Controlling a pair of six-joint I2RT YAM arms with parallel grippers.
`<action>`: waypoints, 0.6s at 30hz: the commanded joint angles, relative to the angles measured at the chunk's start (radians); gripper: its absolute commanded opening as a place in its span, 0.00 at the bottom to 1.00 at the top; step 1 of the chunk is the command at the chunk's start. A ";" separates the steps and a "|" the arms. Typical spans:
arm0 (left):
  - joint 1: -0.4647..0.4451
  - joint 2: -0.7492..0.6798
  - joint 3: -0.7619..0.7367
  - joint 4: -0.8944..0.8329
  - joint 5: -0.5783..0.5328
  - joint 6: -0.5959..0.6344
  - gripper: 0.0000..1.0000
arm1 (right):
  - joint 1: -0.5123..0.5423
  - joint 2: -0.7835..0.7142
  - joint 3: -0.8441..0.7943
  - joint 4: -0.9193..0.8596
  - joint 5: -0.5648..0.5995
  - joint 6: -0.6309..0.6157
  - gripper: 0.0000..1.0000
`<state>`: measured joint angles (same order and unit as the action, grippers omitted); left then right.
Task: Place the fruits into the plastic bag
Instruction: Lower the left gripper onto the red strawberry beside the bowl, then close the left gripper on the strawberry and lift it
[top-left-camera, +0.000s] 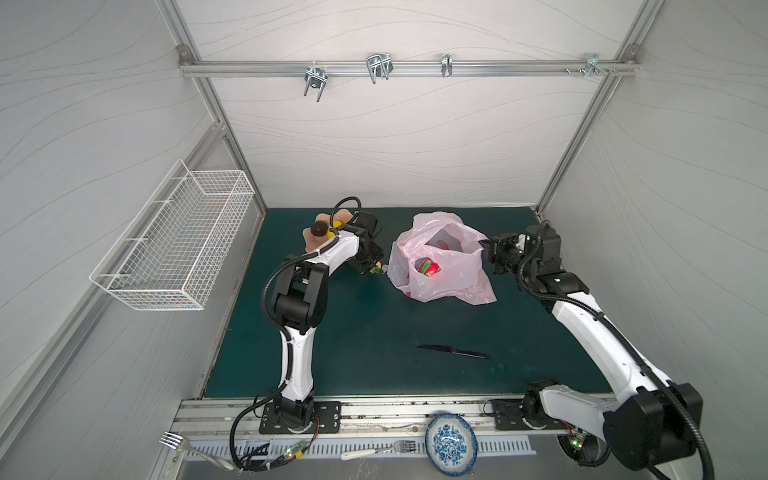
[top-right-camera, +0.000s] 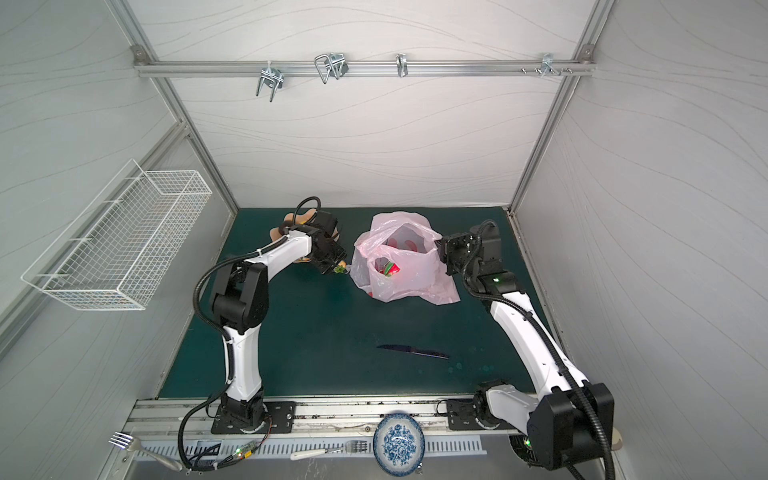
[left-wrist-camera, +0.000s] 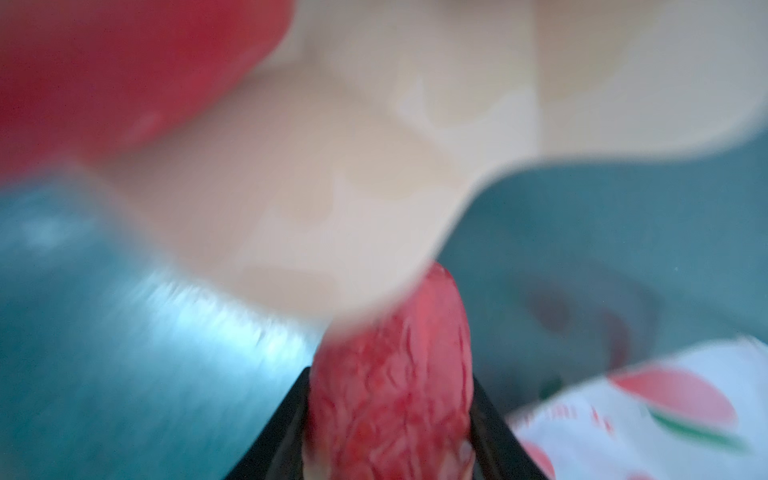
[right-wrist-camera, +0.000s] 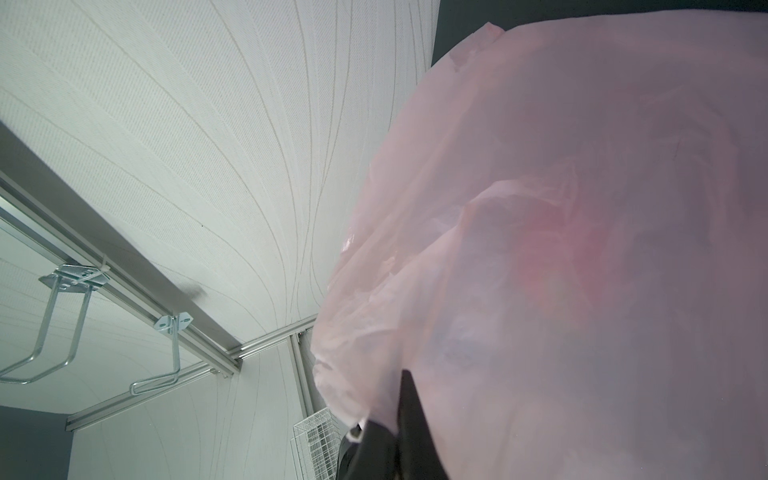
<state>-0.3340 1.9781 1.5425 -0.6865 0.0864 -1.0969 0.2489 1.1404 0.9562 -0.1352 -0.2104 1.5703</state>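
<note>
Strawberry (left-wrist-camera: 390, 395) pinched in left pincer (top-left-camera: 371, 268), just beside plastic bag (top-left-camera: 449, 266); right pincer (top-left-camera: 486, 249), pressed together on the bag's rim, holds its mouth open. Risk: strawberry clips the limp rim and drops onto the surface (top-left-camera: 374, 332). Farther back, bowl (top-left-camera: 345, 214) with dark brown fruit (top-left-camera: 319, 227).

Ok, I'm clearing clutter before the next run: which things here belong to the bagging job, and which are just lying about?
In the job: plastic bag, pinched by the right gripper; strawberry in the left gripper; dragon fruit inside the bag; dark brown fruit and lemon in the bowl.
Lying about: knife, wire basket, forks, blue plate, wall hooks.
</note>
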 joint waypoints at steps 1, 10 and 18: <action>-0.016 -0.197 -0.096 0.022 -0.021 0.057 0.35 | -0.005 -0.012 -0.003 0.009 0.015 0.007 0.00; -0.059 -0.597 -0.332 0.085 -0.032 0.241 0.32 | -0.005 -0.007 -0.004 -0.012 -0.012 -0.003 0.00; -0.218 -0.603 -0.189 0.271 0.070 0.615 0.31 | -0.006 -0.006 0.009 -0.039 -0.016 -0.021 0.00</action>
<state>-0.5167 1.3388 1.2579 -0.5507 0.1097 -0.6876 0.2489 1.1404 0.9562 -0.1574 -0.2192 1.5471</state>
